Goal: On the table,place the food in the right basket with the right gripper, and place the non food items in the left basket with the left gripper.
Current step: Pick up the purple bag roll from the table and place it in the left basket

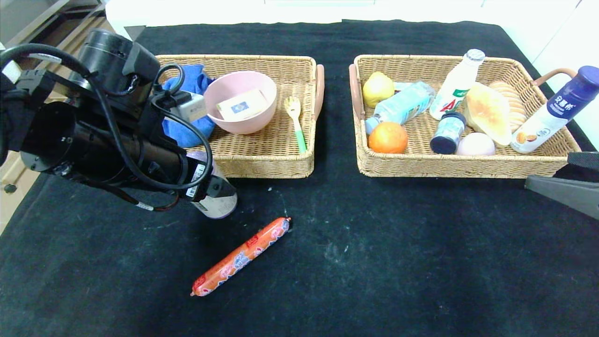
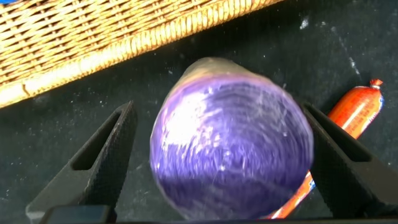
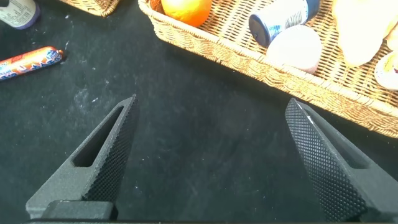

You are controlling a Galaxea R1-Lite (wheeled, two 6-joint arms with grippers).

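Left claw (image 2: 217,162): fingers apart, straddling purple-capped bottle (image 2: 231,146) upright on counter (image 1: 374,243) before left basket (image 1: 262,161). Sausage (image 1: 241,256) nearby. Right claw (image 3: 211,162): spread, empty, by right basket (image 1: 458,166).

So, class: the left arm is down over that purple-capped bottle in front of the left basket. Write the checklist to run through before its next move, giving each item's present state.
1. Left pincer open wide enough for the bottle: ok, one finger on each side.
2. Fingers touching the bottle: cannot tell; a small gap shows only on the left side.
3. Bottle upright on the table: ok, cap faces the wrist camera.
4. Sausage out of the grasp: ok, it lies beside the bottle, outside the fingers.
5. Room in the left basket: ok, bare wicker between bowl and fork.
6. Right pincer out of the way: ok, open above bare table near the right basket.
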